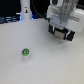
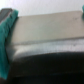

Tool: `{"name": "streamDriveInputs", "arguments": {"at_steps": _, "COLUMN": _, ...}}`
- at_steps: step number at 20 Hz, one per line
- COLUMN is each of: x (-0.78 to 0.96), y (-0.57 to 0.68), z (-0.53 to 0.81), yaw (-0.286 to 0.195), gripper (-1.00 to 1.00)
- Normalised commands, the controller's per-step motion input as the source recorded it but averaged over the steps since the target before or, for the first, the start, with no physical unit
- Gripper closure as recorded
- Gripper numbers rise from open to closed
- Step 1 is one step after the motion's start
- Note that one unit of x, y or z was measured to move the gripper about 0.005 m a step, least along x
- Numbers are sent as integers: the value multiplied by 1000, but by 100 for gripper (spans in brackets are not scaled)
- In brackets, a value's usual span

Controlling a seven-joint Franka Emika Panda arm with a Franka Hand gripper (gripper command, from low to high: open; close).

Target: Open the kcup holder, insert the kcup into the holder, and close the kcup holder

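The kcup [image 1: 25,52], a small white pod with a green top, stands upright on the white table [image 1: 45,62] toward the exterior view's left. The black kcup holder [image 1: 63,34] sits at the exterior view's upper right, partly covered by the arm. My gripper [image 1: 60,27] is right at the holder, far from the kcup. In the wrist view, teal fingers [image 2: 6,30] show at both edges with a wide gap, so the gripper is open. A blurred grey and dark surface of the holder [image 2: 45,35] fills that gap. Whether a drawer is open cannot be told.
A tall white bottle-like object with a blue base [image 1: 25,12] stands at the back, on the exterior view's left. Dark clutter runs along the table's far edge.
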Motion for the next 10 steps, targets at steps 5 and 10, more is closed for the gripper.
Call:
{"name": "streamDriveInputs", "arguments": {"at_steps": 5, "x": 916, "y": -340, "z": 188, "yaw": -63, "gripper": 100}}
{"name": "streamDriveInputs", "arguments": {"at_steps": 10, "x": 890, "y": -387, "z": 187, "yaw": -70, "gripper": 100}}
